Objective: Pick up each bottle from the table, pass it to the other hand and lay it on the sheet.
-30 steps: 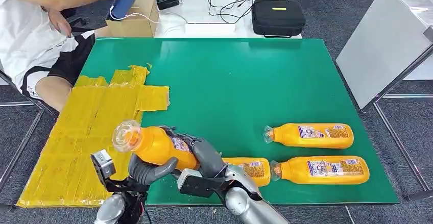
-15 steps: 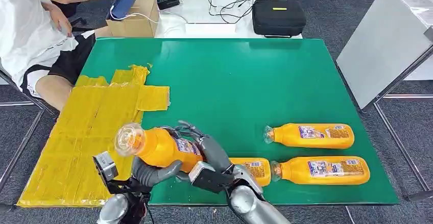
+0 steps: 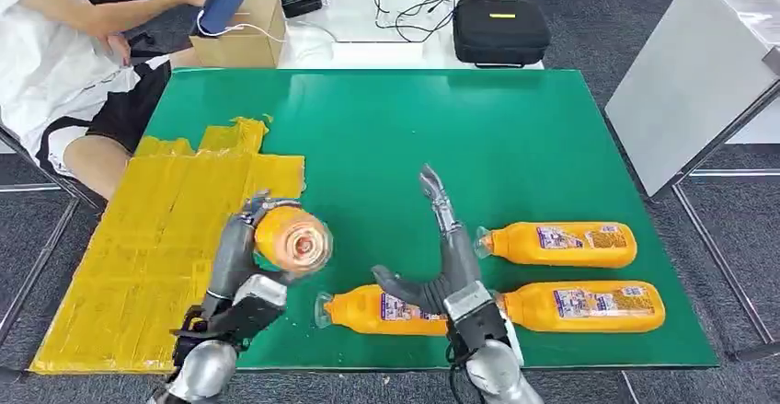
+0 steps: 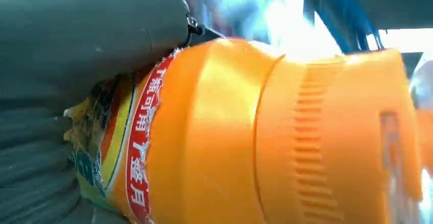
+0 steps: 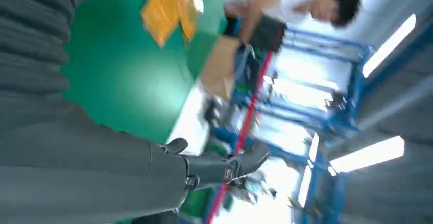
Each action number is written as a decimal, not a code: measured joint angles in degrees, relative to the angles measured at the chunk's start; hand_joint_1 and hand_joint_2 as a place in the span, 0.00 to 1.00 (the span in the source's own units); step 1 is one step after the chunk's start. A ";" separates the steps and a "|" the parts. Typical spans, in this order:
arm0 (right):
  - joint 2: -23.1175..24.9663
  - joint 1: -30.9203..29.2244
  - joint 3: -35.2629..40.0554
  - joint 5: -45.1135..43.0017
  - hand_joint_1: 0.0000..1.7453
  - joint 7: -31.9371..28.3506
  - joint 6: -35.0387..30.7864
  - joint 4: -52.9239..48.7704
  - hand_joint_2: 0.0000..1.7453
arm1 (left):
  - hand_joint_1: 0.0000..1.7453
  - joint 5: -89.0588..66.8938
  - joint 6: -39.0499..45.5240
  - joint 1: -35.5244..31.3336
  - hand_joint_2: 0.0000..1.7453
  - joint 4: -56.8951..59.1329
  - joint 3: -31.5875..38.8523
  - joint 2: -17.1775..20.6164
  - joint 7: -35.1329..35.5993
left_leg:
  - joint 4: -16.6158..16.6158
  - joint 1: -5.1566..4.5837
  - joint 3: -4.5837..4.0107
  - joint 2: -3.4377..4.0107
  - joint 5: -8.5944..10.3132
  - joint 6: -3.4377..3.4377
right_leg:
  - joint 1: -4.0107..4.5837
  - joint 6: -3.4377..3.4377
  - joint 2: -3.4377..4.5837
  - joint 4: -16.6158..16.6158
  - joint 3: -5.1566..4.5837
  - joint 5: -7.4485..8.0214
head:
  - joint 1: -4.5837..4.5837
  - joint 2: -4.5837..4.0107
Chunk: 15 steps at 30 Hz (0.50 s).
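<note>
My left hand [image 3: 241,266] grips an orange bottle [image 3: 292,238], held up above the table's front left with its end toward the camera, close to the yellow sheet [image 3: 166,238]. The left wrist view shows the same orange bottle [image 4: 286,142] close up, its label under my fingers [image 4: 92,35]. My right hand [image 3: 443,257] stands upright and open, fingers spread, just right of centre near the front edge. It holds nothing [image 5: 214,168]. Three more orange bottles lie on the green table [image 3: 405,137]: one [image 3: 386,310] by my right hand, two [image 3: 559,244] [image 3: 578,306] to the right.
A person in white sits at the far left [image 3: 64,63], a hand on a device on a cardboard box [image 3: 241,36]. Behind the green table stand a white table with cables [image 3: 405,8] and a black case [image 3: 500,30]. A white board [image 3: 690,82] leans at right.
My right hand has let go of the bottle and swung right, opening upright. My left hand now holds the bottle alone and has turned it end-on, up by the sheet.
</note>
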 measured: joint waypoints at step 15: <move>-1.20 2.04 -2.25 0.74 0.00 -0.15 -0.33 -5.48 1.00 | 1.00 -2.60 2.02 -2.02 1.00 0.00 0.35 0.76 1.99 | 0.00 -0.04 0.00 0.01 -0.01 0.01 | -0.03 0.00 0.01 -0.01 -0.01 0.00 | 0.00 0.00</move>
